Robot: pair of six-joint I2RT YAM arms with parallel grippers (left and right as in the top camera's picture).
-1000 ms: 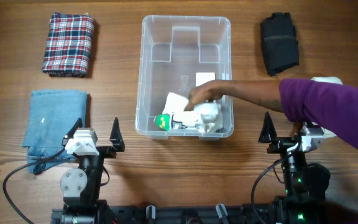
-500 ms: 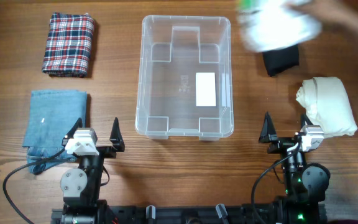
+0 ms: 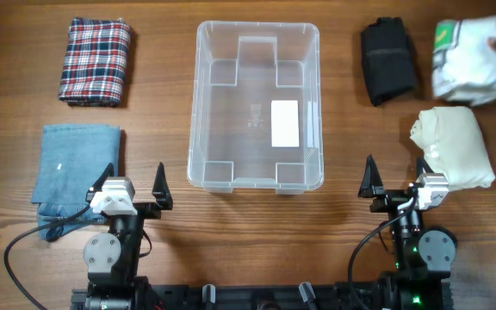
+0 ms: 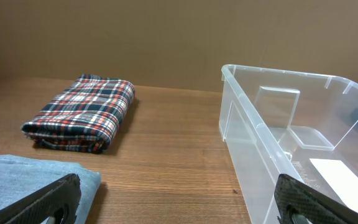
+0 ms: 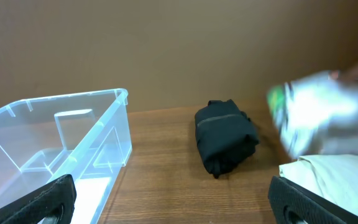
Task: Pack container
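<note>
The clear plastic container [image 3: 257, 103] stands in the table's middle with only a white label [image 3: 284, 123] on its base; it also shows in the left wrist view [image 4: 291, 143] and the right wrist view [image 5: 61, 137]. My left gripper [image 3: 132, 183] is open and empty near the front edge, left of the container. My right gripper [image 3: 396, 182] is open and empty, right of it. A white bundle with a green mark [image 3: 470, 58] sits blurred at the far right, a hand on it [image 5: 328, 115].
A plaid folded cloth [image 3: 96, 60] lies far left and a blue folded cloth [image 3: 76, 164] near left. A black folded garment [image 3: 387, 58] lies far right, a cream folded cloth [image 3: 455, 148] near right beside my right gripper.
A person's hand lifted the white bundle out of the container and carried it to the table's far right. The container now holds nothing. Both arms have stayed still.
</note>
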